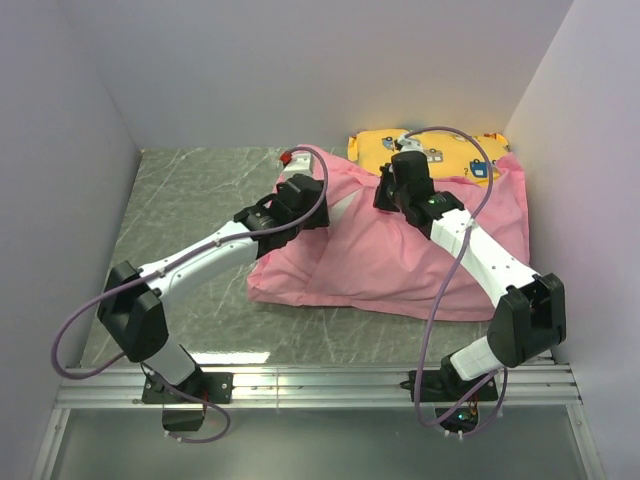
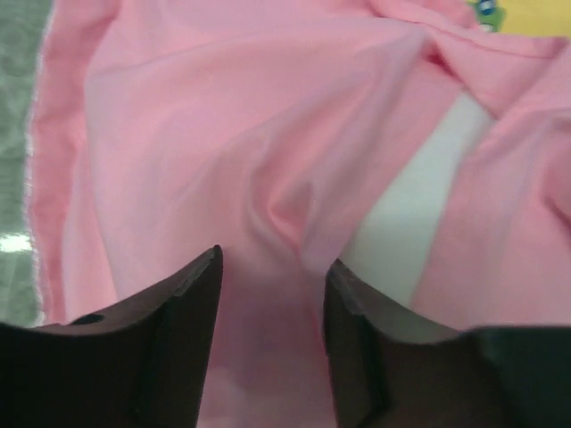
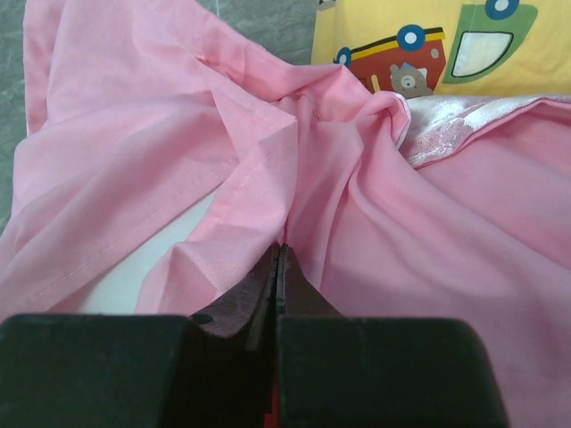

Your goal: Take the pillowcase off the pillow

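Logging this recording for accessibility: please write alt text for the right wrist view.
The right claw, shut, pinches a fold of the pink pillowcase; a strip of the white pillow shows through its opening at lower left, and a yellow cartoon-vehicle pillow lies beyond.

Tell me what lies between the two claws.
Between the left claw and right claw lies bunched pink pillowcase, with a strip of white pillow showing through its opening; top and left wrist views show this.
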You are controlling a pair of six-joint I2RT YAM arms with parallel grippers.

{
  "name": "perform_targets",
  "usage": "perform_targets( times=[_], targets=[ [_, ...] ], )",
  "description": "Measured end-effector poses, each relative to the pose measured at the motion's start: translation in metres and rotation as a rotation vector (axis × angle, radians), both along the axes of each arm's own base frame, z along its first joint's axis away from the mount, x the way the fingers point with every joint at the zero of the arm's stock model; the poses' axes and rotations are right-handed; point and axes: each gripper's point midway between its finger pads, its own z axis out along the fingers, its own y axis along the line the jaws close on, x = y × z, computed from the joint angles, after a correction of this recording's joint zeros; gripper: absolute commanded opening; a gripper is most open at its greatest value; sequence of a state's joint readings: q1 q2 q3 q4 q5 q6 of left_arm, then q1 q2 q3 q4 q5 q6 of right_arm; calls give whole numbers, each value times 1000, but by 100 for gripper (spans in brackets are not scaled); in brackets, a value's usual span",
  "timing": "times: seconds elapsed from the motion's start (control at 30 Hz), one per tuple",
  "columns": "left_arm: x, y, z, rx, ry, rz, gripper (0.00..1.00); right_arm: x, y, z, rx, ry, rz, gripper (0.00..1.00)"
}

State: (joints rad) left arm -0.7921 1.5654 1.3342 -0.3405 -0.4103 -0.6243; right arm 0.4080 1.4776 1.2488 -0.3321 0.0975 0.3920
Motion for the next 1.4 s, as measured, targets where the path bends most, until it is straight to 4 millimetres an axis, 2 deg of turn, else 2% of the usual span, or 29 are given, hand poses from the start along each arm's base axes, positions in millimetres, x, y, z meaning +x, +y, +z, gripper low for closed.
perform_targets(
  times=[0.03,0.17,0.23,0.33,0.37,0.43,0.53,0.6,0.67,0.7,0.77,0.8,0.9,1.0,1.17,1.27,1.33,1.4],
  targets=[
    [4,2,-5,21,4,20,29,0,0,0,0,0,1,0],
    [16,20,-22,70,31,96,1,0,0,-4,-10,-1,2,0],
    [20,37,-28,59,39,136,0,-1,-2,-6,-20,-1,0,0],
    [24,85,-43,10,69,241,0,-1,-4,-8,-33,-2,-4,0],
    [23,107,-52,-19,90,282,0,0,-5,-8,-32,-3,-4,0],
    [18,135,-66,-93,116,333,1,1,-5,-7,-22,-6,-4,0],
    [10,152,-91,-188,164,365,1,3,-3,-5,15,-7,7,0],
    [8,149,-108,-250,194,356,0,2,-1,-6,31,-3,12,0],
    [11,138,-123,-308,202,323,0,1,-3,-11,30,6,12,6],
    [11,134,-128,-326,205,312,0,0,-4,-13,27,10,9,19],
    [11,125,-140,-357,212,289,1,-3,-7,-15,-5,12,0,33],
    [10,123,-145,-364,214,281,0,-5,-8,-14,-20,7,-2,46],
    [11,114,-146,-381,196,257,1,-16,-7,2,-83,-36,-10,62],
    [11,107,-142,-391,176,235,0,-29,1,28,-126,-89,4,68],
    [8,100,-139,-399,160,211,0,-45,40,85,-131,-208,77,70],
    [7,98,-138,-406,151,204,1,-62,81,109,-119,-257,180,71],
    [7,98,-137,-407,149,204,0,-71,111,113,-126,-264,251,71],
    [7,98,-137,-408,148,203,0,-75,140,103,-146,-242,316,71]
  ],
)
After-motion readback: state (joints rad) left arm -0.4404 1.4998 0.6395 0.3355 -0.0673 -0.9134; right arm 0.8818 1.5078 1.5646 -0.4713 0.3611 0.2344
